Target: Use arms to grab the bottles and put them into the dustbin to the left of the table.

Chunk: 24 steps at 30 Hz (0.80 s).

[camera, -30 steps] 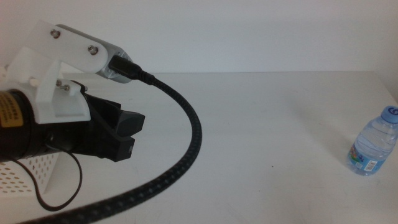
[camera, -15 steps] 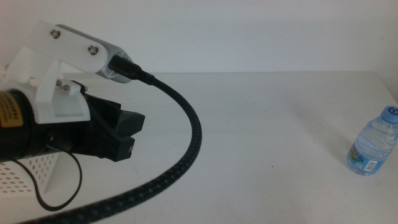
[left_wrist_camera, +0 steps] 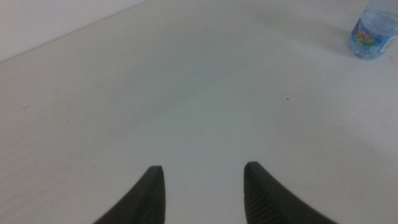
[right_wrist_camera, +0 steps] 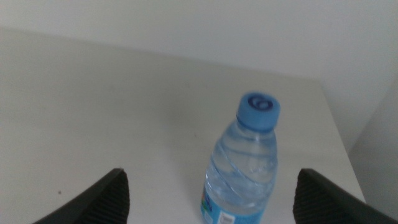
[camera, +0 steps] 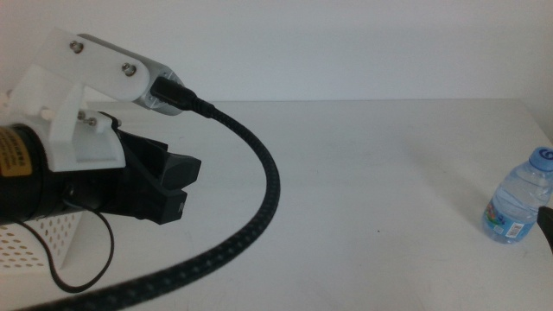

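The small water bottle [camera: 517, 206] stands upright near the worktop's [camera: 363, 181] right edge. Light, thin-walled and smooth, it should be gripped mid-body. The right end effector [right_wrist_camera: 211, 199] is released and approaching it; the left end effector [left_wrist_camera: 202, 196] waits, released.

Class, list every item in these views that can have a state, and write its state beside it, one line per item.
Water bottle: upright on the table, blue cap on, not held.
Left end effector: open, empty, above bare table, beside the dustbin.
Right end effector: open wide, empty, facing the water bottle, not touching it.
Dustbin: standing at the table's left, mostly hidden by the left arm; contents not visible.
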Each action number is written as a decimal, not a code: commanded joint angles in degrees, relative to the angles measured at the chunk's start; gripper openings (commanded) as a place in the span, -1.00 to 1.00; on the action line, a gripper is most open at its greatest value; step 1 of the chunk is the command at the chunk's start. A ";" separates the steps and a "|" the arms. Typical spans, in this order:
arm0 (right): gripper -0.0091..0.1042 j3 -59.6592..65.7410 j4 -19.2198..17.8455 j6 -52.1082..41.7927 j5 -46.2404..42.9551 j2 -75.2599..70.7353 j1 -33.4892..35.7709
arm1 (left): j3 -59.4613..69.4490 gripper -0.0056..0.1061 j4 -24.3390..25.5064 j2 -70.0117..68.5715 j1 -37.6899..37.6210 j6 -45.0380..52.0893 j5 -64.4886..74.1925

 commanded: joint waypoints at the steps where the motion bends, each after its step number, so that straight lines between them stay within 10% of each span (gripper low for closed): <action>1: 0.46 -0.36 -0.98 -0.98 -9.25 1.51 -0.22 | -1.53 -0.18 -0.12 -0.86 -0.15 -0.50 -3.78; 8: 0.46 7.44 0.89 -0.98 -30.23 13.79 -0.22 | -1.53 -0.18 -0.12 -0.86 -0.15 -0.50 -3.74; 14: 0.46 9.94 11.41 -0.98 -45.54 23.50 -0.22 | -1.53 -0.18 -0.12 -0.86 -0.15 -0.50 -3.74; 24: 0.46 9.94 16.35 -1.74 -51.53 33.18 -0.22 | -1.53 -0.18 -0.12 -0.86 -0.15 -0.50 -3.74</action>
